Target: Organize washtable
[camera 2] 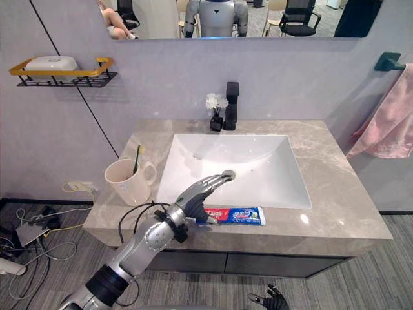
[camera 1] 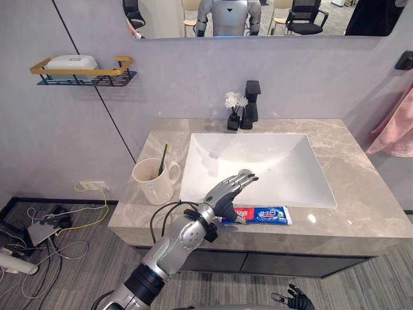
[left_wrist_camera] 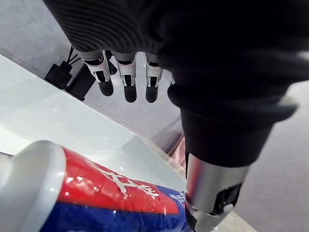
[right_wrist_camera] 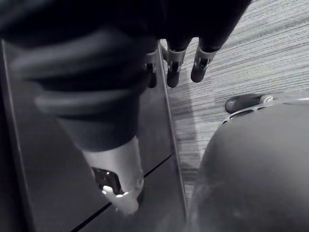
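the toothpaste tube (camera 1: 261, 215) lies flat on the counter's front strip, at six o'clock of the sink (camera 1: 258, 161), with its white cap end toward nine o'clock. i judge it light, soft and glossy, so it will likely dent and slide if i squeeze the middle. the stiffer shoulder by the cap looks like the best place to pinch. my left hand (camera 1: 227, 192) hovers over that end, fingers stretched out nearly straight and thumb apart, holding nothing. the counter (camera 1: 361, 194) is polished mottled stone and looks slick. a cream ceramic mug (camera 1: 153, 181) stands at ten o'clock of the tube, with a toothbrush (camera 1: 162, 159) upright in it. a black angular tap (camera 1: 251, 103) stands at twelve o'clock of the basin. my right hand (camera 1: 298, 299) hangs low with loose fingers.
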Tool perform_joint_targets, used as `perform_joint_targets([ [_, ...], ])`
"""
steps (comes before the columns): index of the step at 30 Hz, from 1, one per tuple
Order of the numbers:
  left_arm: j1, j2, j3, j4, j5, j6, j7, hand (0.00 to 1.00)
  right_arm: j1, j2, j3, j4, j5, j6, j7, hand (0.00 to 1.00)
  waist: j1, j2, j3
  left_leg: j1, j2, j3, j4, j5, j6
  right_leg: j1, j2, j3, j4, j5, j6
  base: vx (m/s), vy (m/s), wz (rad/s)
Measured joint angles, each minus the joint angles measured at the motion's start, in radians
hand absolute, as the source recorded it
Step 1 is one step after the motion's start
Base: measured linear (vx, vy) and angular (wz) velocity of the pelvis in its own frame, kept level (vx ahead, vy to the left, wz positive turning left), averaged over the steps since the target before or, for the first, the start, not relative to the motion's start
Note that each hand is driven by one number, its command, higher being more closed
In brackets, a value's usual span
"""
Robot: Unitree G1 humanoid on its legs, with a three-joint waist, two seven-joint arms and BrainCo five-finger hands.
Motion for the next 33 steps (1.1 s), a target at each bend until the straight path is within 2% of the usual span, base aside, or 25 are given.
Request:
perform_joint_targets([
  [23,0.189,-0.003,0.113,-0.001,0.066,0.006,-0.001,0.0,0.005,0.0,-0.004,0.0,-0.012,0.004,0.0,0.0,0.001,0.006,0.006,0.018,0.003,0.005,-0.006,-0.001,-0.001,0.012,0.002,0.006,0.003,-0.002,-0.001,-0.01,-0.001,0.0],
  [33,0.202,-0.001,0.13,-0.001,0.066,0.025,-0.007,0.0,0.004,-0.001,-0.006,0.0,-0.022,0.006,0.0,0.0,0.002,0.011,0.003,0.018,0.015,0.023,-0.006,-0.001,-0.002,0.005,0.011,0.02,0.003,-0.002,-0.002,0.0,-0.004,-0.04],
])
